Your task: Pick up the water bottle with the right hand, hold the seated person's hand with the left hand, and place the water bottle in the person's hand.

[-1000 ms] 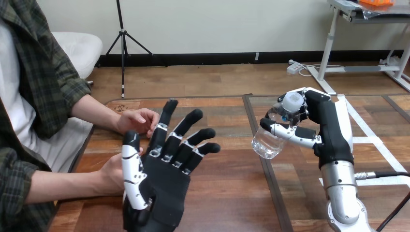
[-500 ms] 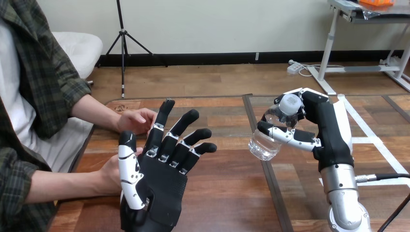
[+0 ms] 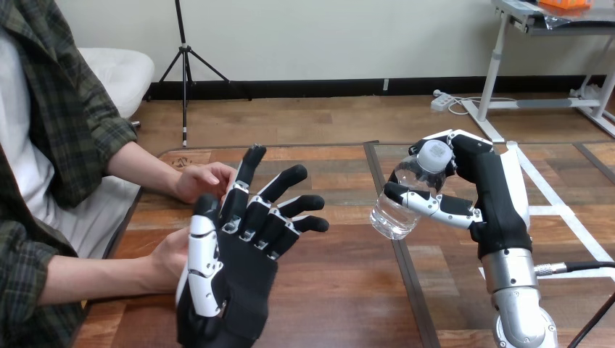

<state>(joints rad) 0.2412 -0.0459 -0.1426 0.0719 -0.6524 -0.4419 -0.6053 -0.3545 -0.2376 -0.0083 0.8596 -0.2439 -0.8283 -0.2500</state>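
Observation:
A clear water bottle (image 3: pixel 400 201) with a white cap hangs tilted above the table at mid right. My right hand (image 3: pixel 492 196) is shut on it, thumb across its front. My left hand (image 3: pixel 243 275) stands at lower left with its fingers spread and straight, palm toward me. Behind it lies the person's near hand (image 3: pixel 168 255), partly hidden; I cannot tell whether the two touch. The person's far hand (image 3: pixel 204 180) rests on the table just beyond my left fingertips.
The wooden table (image 3: pixel 341 290) has a dark seam running front to back under the bottle. White tape lines (image 3: pixel 558 210) mark its right part. The person's forearms reach in from the left edge.
My right hand has carried the bottle slightly left. My left hand has shifted a little, its thumb turning inward; the person's hands have stayed put.

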